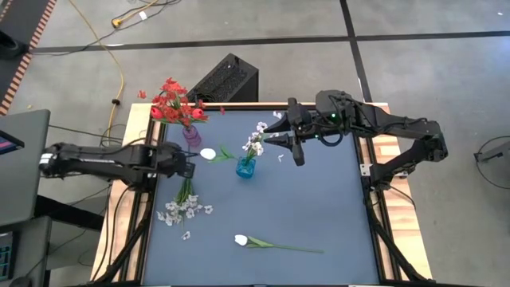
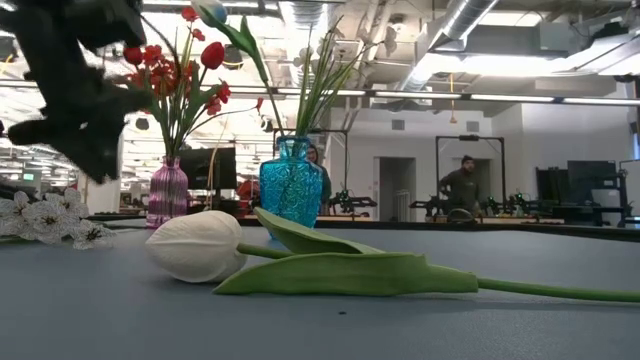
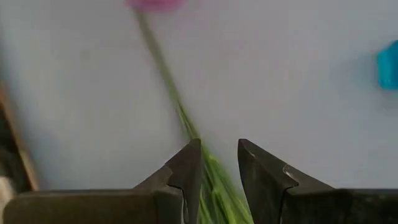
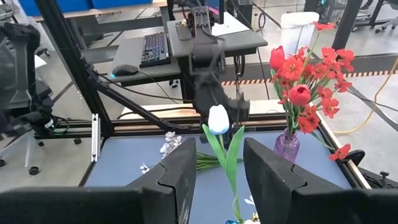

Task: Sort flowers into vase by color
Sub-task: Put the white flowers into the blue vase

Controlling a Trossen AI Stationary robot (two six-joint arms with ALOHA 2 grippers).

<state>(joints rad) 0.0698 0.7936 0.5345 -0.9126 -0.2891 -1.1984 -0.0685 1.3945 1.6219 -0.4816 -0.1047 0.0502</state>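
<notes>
My left gripper [image 1: 190, 169] [image 3: 219, 155] is open above the stem end [image 3: 214, 186] of a white blossom spray [image 1: 183, 209] that lies flat on the mat, with a finger on either side of the green stems. I cannot tell whether it touches them. My right gripper [image 1: 288, 147] [image 4: 219, 168] is open, just right of the blue vase [image 1: 245, 167]. That vase holds white blossoms [image 1: 255, 140] and a white tulip [image 4: 217, 119] that leans left [image 1: 209, 153]. The purple vase [image 1: 192, 133] holds red flowers [image 1: 175, 104]. Another white tulip [image 1: 241, 239] [image 2: 195, 245] lies near the front edge.
A black box [image 1: 227, 80] stands behind the table's far edge. A red petal [image 1: 142, 94] and small white bits [image 1: 186, 235] lie loose. The mat's right half [image 1: 319, 199] is mostly bare. People stand far off in the room [image 2: 462, 185].
</notes>
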